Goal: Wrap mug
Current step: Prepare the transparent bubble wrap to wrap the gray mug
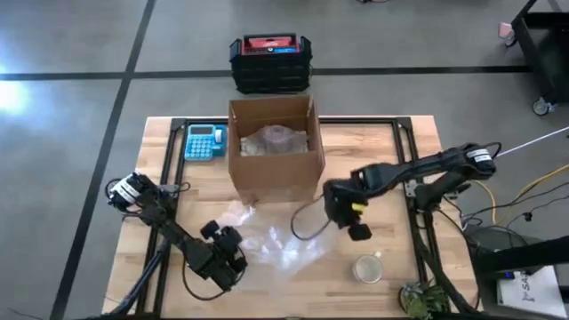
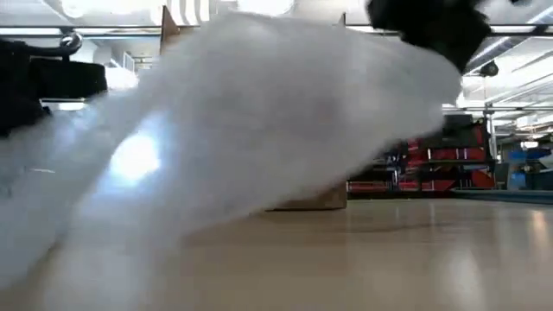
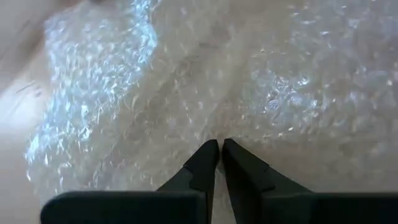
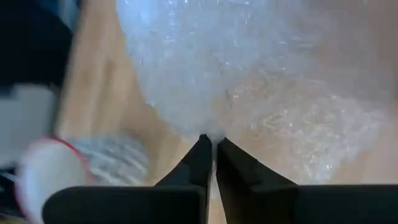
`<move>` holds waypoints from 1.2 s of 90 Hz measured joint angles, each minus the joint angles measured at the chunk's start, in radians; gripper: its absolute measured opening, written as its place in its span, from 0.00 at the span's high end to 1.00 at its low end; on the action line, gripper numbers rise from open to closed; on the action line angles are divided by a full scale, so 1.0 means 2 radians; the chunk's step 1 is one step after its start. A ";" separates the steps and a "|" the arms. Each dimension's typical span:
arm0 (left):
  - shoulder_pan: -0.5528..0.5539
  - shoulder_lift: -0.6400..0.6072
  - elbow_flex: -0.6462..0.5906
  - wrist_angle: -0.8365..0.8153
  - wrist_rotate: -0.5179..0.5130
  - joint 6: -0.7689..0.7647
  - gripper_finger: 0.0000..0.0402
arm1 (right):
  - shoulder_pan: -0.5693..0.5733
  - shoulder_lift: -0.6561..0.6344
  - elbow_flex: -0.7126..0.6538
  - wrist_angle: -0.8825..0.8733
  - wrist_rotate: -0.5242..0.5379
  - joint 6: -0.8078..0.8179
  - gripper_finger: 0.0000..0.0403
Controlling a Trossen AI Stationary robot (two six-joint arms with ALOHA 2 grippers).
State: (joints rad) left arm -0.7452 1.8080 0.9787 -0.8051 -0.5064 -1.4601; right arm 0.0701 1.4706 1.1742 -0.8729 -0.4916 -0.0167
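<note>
A clear sheet of bubble wrap [image 1: 276, 244] lies on the table in front of a cardboard box [image 1: 274, 169]. The mug [image 1: 367, 268], pale and upright, stands on the table near the front right, apart from the wrap. My left gripper [image 1: 229, 256] is shut at the wrap's left edge. My right gripper [image 1: 342, 212] is shut at the wrap's right end, just beyond the mug. In the low view the wrap [image 2: 259, 112] rises toward the right gripper. My left gripper pinches the bubble wrap's near left edge [image 3: 219, 138] between its two fingers, coming in low and slanting from the table's near left. The wrap beyond the fingers lies spread on the table. My right gripper pinches a corner of the wrap [image 4: 211, 132] at its right end between its two fingers, from above. That end is lifted off the table, and the sheet slopes down from it to the table.
The box holds more crumpled wrap [image 1: 274, 140]. A blue calculator [image 1: 205, 141] lies left of the box. Black crates [image 1: 269, 62] stand beyond the table's far edge. Bare wood shows at the table's near right around the mug.
</note>
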 joint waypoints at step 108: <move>-0.002 0.000 0.000 0.010 -0.002 0.001 0.95 | -0.084 0.005 0.057 -0.159 0.095 0.014 0.46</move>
State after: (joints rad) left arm -0.7502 1.8076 0.9787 -0.7860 -0.5102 -1.4574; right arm -0.0973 1.4807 1.2879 -1.1903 -0.3025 0.0110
